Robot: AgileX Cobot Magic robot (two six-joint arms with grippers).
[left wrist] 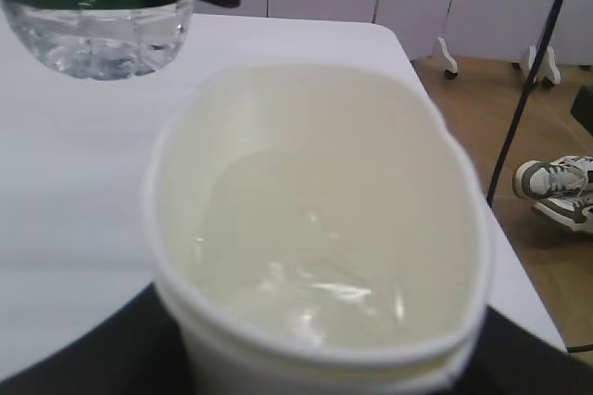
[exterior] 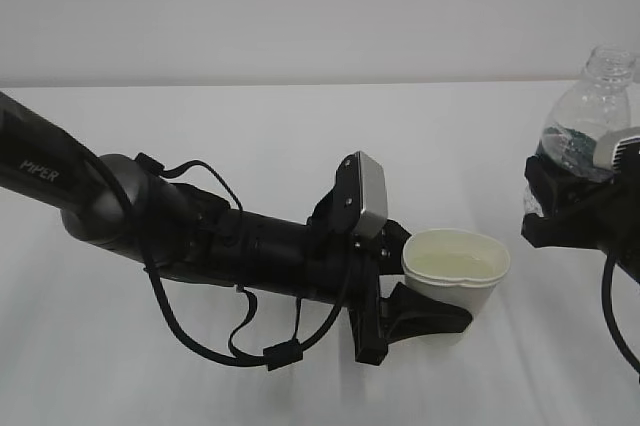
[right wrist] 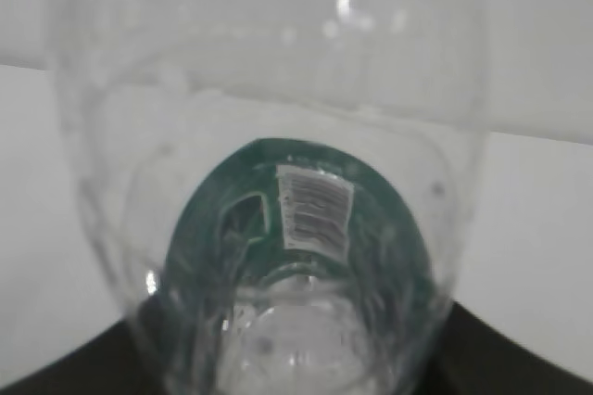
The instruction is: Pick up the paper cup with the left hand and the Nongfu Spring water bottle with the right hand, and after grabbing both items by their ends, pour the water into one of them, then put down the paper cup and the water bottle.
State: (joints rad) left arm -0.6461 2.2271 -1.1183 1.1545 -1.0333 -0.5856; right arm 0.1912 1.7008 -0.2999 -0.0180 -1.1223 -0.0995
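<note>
Paper cup (exterior: 455,274) sits clamped between the jaws of the left hand (exterior: 425,296), low on its wall; rim squeezed from round to oval, clearest in the left wrist view. Thin, soft wall: it gives under light pressure. The cup holds a shallow pool of the water (left wrist: 315,293), so it is heavier than empty and apt to slosh. Judgement: keep the hold low on the wall where the base stiffens it, keep it level, add no squeeze, or the rim folds and spills. Nongfu Spring water bottle (exterior: 590,111) stands upright, pinched between the jaws of the right hand (exterior: 575,201) at about the green label band; its capless neck rises above them, well apart from the cup. Right wrist view looks through the clear body (right wrist: 278,228); whether any water is left inside, cannot tell. Thin ribbed plastic, light, smooth and likely slippery when wet, and it dents rather than breaks. Ribs and label band give the best purchase. Both items are off to the sides over the white surface (exterior: 250,126); whether the cup's base touches it, cannot tell. Setting down remains; the cup wants the gentler release.
</note>
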